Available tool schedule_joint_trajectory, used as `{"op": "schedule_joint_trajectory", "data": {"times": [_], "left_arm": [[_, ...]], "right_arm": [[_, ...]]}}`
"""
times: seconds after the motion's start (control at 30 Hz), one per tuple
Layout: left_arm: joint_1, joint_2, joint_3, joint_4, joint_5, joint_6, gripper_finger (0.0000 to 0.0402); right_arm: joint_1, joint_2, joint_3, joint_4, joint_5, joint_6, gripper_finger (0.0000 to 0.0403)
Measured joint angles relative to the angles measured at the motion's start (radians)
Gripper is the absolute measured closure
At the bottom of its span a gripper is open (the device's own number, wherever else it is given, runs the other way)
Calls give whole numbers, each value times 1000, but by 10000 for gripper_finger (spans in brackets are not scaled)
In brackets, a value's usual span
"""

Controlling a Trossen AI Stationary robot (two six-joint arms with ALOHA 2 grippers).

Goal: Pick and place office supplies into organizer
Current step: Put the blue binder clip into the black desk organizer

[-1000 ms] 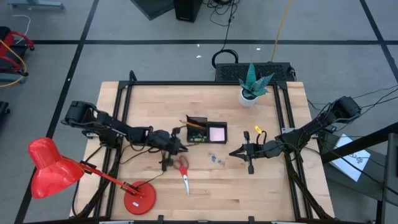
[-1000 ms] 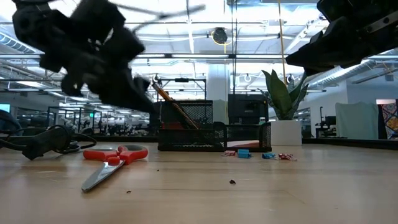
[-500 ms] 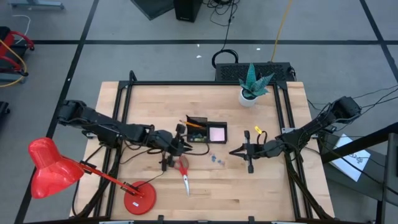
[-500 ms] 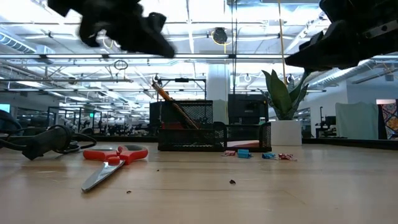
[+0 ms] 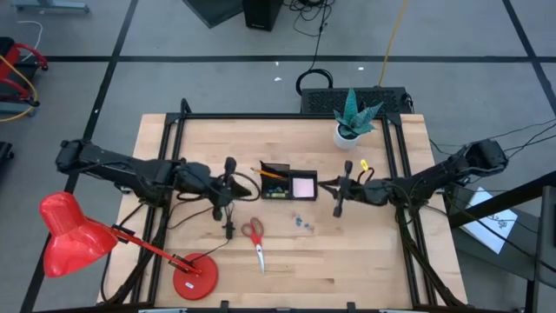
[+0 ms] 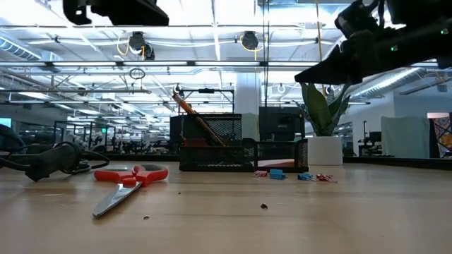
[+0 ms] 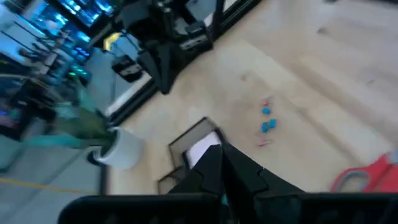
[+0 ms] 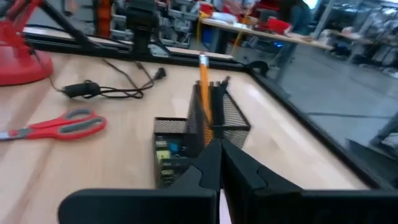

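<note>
Nearest my low camera, the red-handled scissors (image 6: 127, 181) lie flat on the wooden table (image 5: 373, 261), blades toward me, free of both arms. A black cable (image 6: 42, 161) lies coiled beside them, and the red desk lamp (image 5: 74, 233) stands on the table's near left corner.

Next back, a scatter of tiny blue clips (image 5: 303, 223) sits on the bare wood just in front of the organizer (image 5: 289, 183) — near it, not inside. The organizer stands at mid-table; I see an orange pencil (image 8: 204, 84) leaning upright in its taller mesh compartment and a pink sticky-note pad (image 5: 303, 187) lying in the lower flat one.

The left gripper (image 5: 229, 166) hangs above the table just left of the organizer. Its fingers (image 7: 214, 168) are pressed together, and I see nothing between them.

The right gripper (image 5: 347, 168) hovers just right of the organizer, raised off the table — its fingers (image 8: 214, 163) likewise closed on nothing. A small yellow piece (image 5: 361, 163) shows close beside that arm; I cannot tell whether it touches.

Farthest back, a white plant pot (image 5: 347, 137) stands near the rear edge.
</note>
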Motion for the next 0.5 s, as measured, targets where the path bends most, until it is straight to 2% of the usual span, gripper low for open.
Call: {"op": "schedule_joint_trajectory", "data": {"times": [0.13,0.27,0.4,0.5], "left_arm": [[21,7,-60,89,78,-125,384],[26,60,-149,241,84,-173,395],[39,113,-193,281,-7,-47,396],[59,133,-196,280,-101,-28,381]], "right_arm": [[-21,2,0,-20,-139,60,391],[8,3,0,-95,-212,186,354],[35,29,0,-188,-210,262,297],[39,60,0,-201,-242,302,254]]}}
